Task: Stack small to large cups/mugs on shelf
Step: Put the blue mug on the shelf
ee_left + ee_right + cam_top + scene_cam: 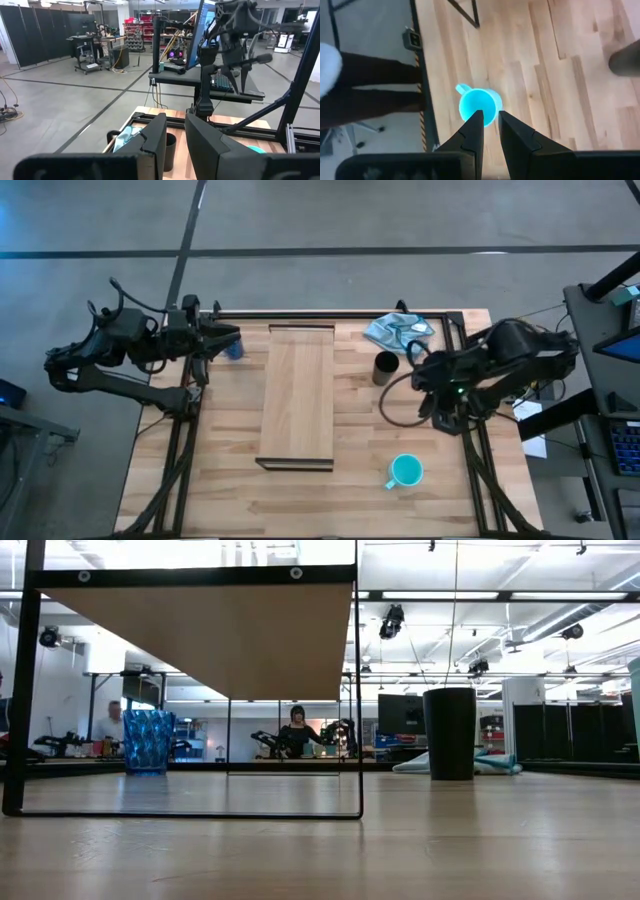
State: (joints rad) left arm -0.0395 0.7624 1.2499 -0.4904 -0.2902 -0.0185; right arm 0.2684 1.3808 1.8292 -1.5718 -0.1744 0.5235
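Three vessels are sitting apart on the slatted wooden surface point(230, 490), none on the shelf point(298, 395), which is standing mid-surface on its dark frame. Translucent dark blue cup point(235, 349) is standing at the far left, just beside the left gripper point(232, 335); that gripper's fingers are showing only a narrow gap, holding nothing. Black cylindrical cup point(385, 367) is standing upright right of the shelf, near a crumpled light blue cloth point(399, 332) at the far right corner. Turquoise mug point(405, 471) is sitting near right, handle pointing left. Right gripper point(490, 116) is hovering over the surface between the black cup and the mug, fingers nearly closed, gripping nothing, the mug visible below its tips.
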